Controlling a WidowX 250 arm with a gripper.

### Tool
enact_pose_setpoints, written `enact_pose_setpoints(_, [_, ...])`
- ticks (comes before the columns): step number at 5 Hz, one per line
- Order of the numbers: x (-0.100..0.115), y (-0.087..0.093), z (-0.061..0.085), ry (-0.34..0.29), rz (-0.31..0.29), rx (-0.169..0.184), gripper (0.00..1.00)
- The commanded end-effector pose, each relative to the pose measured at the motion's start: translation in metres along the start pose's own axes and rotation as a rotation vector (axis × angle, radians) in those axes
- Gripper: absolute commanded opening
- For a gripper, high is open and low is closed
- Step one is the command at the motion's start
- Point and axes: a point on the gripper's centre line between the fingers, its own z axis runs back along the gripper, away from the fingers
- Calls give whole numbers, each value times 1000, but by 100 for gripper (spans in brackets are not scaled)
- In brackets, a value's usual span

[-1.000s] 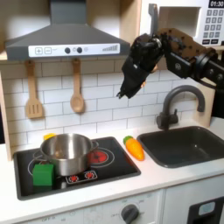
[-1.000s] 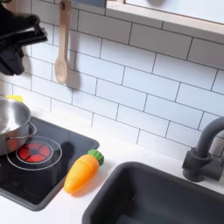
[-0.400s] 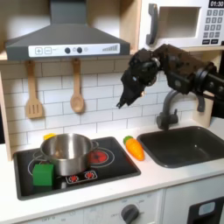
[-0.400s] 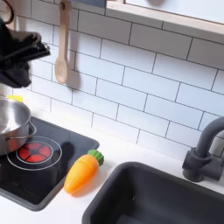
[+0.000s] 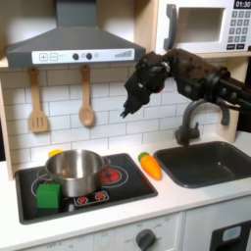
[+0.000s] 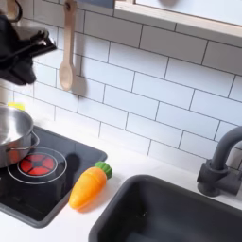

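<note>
The hand point(image 5: 130, 99) hangs empty, fingers slightly spread, above the stove. The carrot point(image 5: 149, 165) lies untouched on the bench between stove and sink point(image 5: 208, 163); grasping remains undone.

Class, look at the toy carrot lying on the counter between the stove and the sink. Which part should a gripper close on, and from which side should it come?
Grip the carrot across its thick orange middle, coming straight down from above. It lies flat on the counter, so the top is free, and the sides look free for the fingers. The green end is short, the tip tapers and would likely slip. The gripper hangs above the stove, holding nothing.
</note>
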Motion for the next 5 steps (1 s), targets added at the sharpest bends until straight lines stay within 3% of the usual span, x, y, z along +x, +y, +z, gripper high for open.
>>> enact_pose_setpoints(1, [20,2,3,-51,43,15,0])
enact_pose_setpoints(3, [37,-3,20,-66,63,-6,0])
enact_pose_setpoints(5, [51,2,18,-91,89,1,0])
